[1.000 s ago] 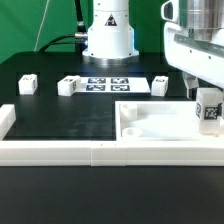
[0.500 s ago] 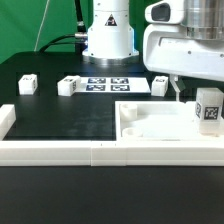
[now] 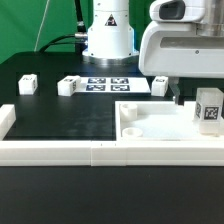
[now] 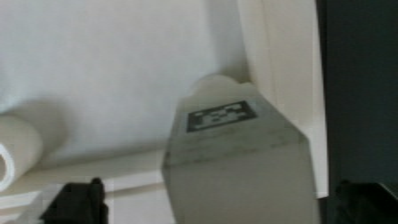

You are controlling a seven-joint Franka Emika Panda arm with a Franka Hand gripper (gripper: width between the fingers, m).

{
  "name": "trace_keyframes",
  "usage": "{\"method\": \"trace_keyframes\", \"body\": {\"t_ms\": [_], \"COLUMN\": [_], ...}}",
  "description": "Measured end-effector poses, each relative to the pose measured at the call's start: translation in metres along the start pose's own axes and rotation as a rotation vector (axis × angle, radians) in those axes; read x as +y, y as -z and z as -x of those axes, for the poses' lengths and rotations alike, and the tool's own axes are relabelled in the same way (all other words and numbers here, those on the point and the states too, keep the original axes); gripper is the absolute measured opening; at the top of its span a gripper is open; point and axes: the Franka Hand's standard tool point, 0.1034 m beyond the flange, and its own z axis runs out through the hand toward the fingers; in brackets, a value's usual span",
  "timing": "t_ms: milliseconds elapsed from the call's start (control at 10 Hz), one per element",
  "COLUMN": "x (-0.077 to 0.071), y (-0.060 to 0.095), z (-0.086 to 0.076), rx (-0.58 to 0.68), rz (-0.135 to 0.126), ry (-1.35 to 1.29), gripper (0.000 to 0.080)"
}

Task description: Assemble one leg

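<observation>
A white leg [image 3: 209, 108] with a black-and-white tag stands upright on the flat white slab [image 3: 150, 120] at the exterior view's right. My gripper [image 3: 182, 95] hangs over the leg, above the slab. In the wrist view the gripper [image 4: 217, 205] is open and holds nothing. Its two dark fingertips [image 4: 80, 200] stand wide apart at either side of the leg [image 4: 231, 150], which lies below them. Whether they touch the leg I cannot tell. The slab [image 4: 107, 70] shows a round recess.
Three more small white legs lie on the black table: one [image 3: 27, 84], a second [image 3: 68, 86], a third [image 3: 159, 85]. The marker board [image 3: 108, 84] lies before the robot base [image 3: 108, 35]. A white rail [image 3: 90, 150] runs along the front edge.
My gripper and wrist have turned in place, still above the leg. The leg has stayed upright in the same place on the slab.
</observation>
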Motion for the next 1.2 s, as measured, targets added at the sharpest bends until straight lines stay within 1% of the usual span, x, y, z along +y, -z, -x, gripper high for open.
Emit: {"method": "trace_keyframes", "body": {"t_ms": [100, 200, 300, 400, 500, 700, 800, 900, 1200], "x": [0.0002, 0.0002, 0.0003, 0.0002, 0.0003, 0.0001, 0.0001, 0.0010, -0.0009], "y": [0.0000, 0.0000, 0.0000, 0.0001, 0.0000, 0.0000, -0.0001, -0.0015, -0.0022], "z": [0.0000, 0.0000, -0.0001, -0.0001, -0.0001, -0.0001, 0.0000, 0.0003, 0.0011], "rx": [0.000, 0.000, 0.000, 0.000, 0.000, 0.000, -0.001, 0.000, -0.005], "rz": [0.000, 0.000, 0.000, 0.000, 0.000, -0.002, -0.002, -0.015, -0.026], "ry": [0.029, 0.024, 0.024, 0.024, 0.022, -0.030, -0.116, -0.237, -0.555], "gripper": [0.0649, 0.0530, 0.0396, 0.0396, 0.0290, 0.0291, 0.0291, 0.0291, 0.0291]}}
